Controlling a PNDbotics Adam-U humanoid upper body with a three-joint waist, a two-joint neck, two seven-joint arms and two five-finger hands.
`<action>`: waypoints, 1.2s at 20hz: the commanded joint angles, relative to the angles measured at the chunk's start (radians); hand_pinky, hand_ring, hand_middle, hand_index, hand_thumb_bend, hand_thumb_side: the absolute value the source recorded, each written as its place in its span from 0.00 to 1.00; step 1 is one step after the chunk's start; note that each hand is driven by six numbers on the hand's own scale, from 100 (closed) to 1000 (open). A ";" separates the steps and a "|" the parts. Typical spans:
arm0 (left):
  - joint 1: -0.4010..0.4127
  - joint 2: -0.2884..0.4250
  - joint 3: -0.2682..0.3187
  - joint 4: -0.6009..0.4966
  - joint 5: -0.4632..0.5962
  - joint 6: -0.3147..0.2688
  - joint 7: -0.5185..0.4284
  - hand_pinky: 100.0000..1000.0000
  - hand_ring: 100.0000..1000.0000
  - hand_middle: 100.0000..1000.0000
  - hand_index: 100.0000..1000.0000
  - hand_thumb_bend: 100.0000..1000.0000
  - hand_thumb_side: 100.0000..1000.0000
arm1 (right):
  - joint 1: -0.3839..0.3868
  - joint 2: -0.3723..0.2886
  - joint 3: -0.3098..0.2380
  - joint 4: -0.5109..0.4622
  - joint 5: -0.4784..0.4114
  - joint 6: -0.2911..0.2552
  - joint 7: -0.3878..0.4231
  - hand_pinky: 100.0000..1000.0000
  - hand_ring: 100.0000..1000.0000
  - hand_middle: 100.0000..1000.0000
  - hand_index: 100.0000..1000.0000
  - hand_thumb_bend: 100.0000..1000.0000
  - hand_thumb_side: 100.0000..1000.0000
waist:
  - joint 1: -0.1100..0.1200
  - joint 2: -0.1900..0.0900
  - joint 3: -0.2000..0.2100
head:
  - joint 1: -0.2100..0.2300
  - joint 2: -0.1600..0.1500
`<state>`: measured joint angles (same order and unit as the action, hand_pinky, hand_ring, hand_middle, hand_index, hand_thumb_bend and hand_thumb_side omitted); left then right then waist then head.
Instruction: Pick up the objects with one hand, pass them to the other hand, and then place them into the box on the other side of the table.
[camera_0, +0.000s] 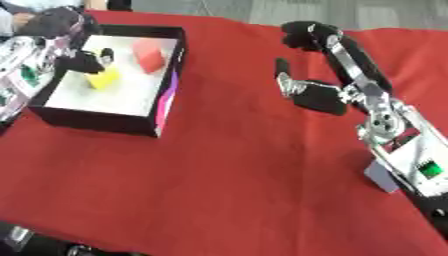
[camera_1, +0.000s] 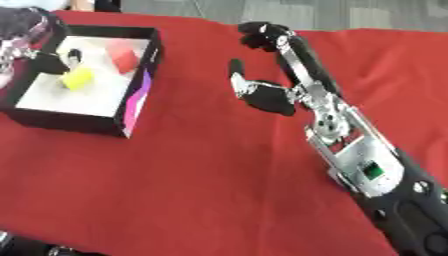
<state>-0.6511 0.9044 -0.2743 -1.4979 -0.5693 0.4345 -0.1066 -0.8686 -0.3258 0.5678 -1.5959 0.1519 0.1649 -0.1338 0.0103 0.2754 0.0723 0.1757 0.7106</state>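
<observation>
A black box (camera_0: 170, 90) with a white floor stands at the table's left. Inside it lie a red block (camera_0: 150, 55) and a tilted yellow block (camera_0: 104, 79). My left hand (camera_0: 80, 62) reaches into the box from the upper left, right above the yellow block and touching or nearly touching its top. Whether it holds the block is unclear. My right hand (camera_1: 267, 97) hovers over the middle of the red cloth, open and holding nothing, fingers pointing to the far side.
A red cloth (camera_0: 227, 175) covers the whole table. The right forearm (camera_1: 367, 170) crosses the lower right. The table's near edge shows at the bottom left corner.
</observation>
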 joint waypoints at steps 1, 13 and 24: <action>0.012 0.000 0.067 -0.097 0.057 0.011 0.049 0.73 0.71 0.64 0.75 0.00 0.60 | -0.031 -0.046 -0.025 -0.058 -0.011 0.033 0.019 0.83 0.76 0.67 0.78 0.00 0.09 | -0.012 -0.023 0.001 | -0.017 0.003; 0.146 -0.076 0.188 -0.286 0.253 0.050 0.101 0.78 0.72 0.66 0.77 0.00 0.81 | -0.047 -0.248 -0.042 -0.207 -0.037 0.222 0.180 0.87 0.78 0.70 0.81 0.07 0.25 | -0.038 -0.030 -0.002 | -0.037 -0.002; 0.190 -0.043 0.168 -0.307 0.433 0.019 0.200 0.78 0.72 0.66 0.76 0.00 0.81 | -0.075 -0.497 0.017 -0.390 -0.092 0.354 0.361 0.92 0.86 0.80 0.88 0.30 0.34 | -0.052 -0.032 -0.011 | -0.036 -0.002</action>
<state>-0.4543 0.8167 -0.1116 -1.7930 -0.1576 0.4575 0.0818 -0.9249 -0.7713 0.5907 -1.9528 0.0701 0.5086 0.2071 -0.0326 0.2743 0.0605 0.1386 0.7110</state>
